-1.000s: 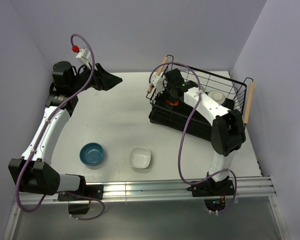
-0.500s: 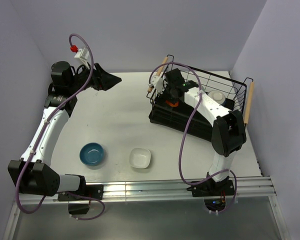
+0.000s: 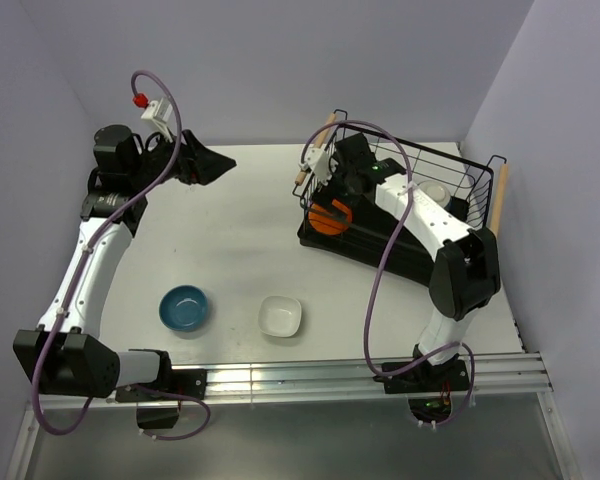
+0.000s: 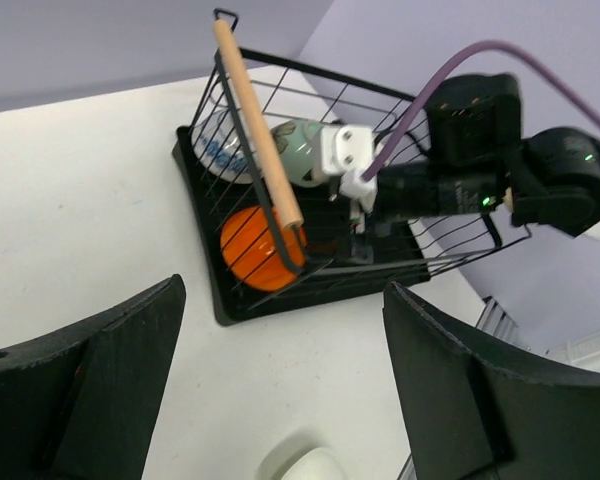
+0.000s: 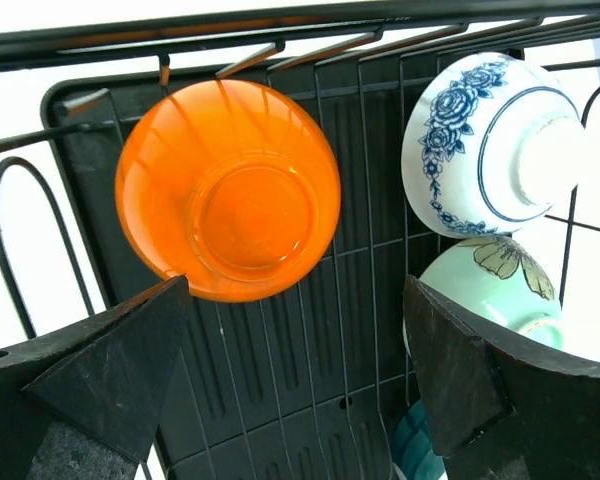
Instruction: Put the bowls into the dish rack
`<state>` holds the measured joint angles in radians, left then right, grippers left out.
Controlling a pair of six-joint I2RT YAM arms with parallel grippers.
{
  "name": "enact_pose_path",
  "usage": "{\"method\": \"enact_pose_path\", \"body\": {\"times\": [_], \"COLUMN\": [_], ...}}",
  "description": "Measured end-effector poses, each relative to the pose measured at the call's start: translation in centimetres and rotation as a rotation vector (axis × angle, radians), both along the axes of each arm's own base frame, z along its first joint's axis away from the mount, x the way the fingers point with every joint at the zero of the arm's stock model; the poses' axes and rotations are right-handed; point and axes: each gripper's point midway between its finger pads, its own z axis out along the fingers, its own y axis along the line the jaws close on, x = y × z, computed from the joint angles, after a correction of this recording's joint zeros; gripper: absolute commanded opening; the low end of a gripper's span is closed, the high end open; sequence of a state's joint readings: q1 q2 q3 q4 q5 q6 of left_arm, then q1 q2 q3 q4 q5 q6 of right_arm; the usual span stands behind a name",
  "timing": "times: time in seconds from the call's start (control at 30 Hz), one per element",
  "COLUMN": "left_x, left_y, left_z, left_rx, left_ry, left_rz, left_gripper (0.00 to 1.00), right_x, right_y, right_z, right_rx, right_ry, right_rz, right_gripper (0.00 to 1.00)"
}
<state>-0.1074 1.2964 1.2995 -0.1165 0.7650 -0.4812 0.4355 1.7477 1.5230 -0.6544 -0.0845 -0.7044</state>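
Observation:
The dish rack stands at the back right. In it lie an orange bowl with its underside toward the right wrist camera, a blue-and-white patterned bowl and a mint green bowl. My right gripper hangs open over the rack's left end, just off the orange bowl, holding nothing. A blue bowl and a squarish white bowl sit on the table near the front. My left gripper is open and empty at the back left, high above the table.
The rack's wooden handles stick up at both ends, one close to my right wrist. A brown-rimmed white bowl sits toward the rack's right end. The left wrist view shows the rack and the white bowl's edge.
My right gripper has drawn up and away from the orange bowl, which now shows uncovered in the rack's left corner. The left arm has shifted slightly to the left.

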Motion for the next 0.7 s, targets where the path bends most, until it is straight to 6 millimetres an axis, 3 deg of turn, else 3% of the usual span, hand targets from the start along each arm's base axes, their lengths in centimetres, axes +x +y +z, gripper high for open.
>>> {"method": "enact_pose_path", "body": {"times": [0.17, 0.37, 0.53, 0.7], "left_x": [0.1, -0.7, -3.7, -8.6], "left_y": [3.3, 10.5, 15.1, 17.1], "left_z": [-2.1, -8.1, -15.4, -22.2], "left_rx": [0.075, 0.305, 0.492, 0.626], "left_ry": [0.040, 0.142, 0.298, 0.429], "left_rz": [0.047, 0.109, 0.023, -0.087], "left_gripper": [0.90, 0.88, 0.82, 0.81], "right_x": [0.3, 1.5, 2.0, -0.1], "right_y": [-0.5, -3.4, -6.5, -8.7], "right_z": [1.3, 5.1, 10.2, 15.6], "right_rx": [0.048, 0.157, 0.297, 0.450], "right_ry": [0.002, -0.046, -0.117, -0.193], "right_rz": [-0.029, -0.134, -0.248, -0.344], "right_gripper": [0.97, 1.00, 1.00, 1.00]}}
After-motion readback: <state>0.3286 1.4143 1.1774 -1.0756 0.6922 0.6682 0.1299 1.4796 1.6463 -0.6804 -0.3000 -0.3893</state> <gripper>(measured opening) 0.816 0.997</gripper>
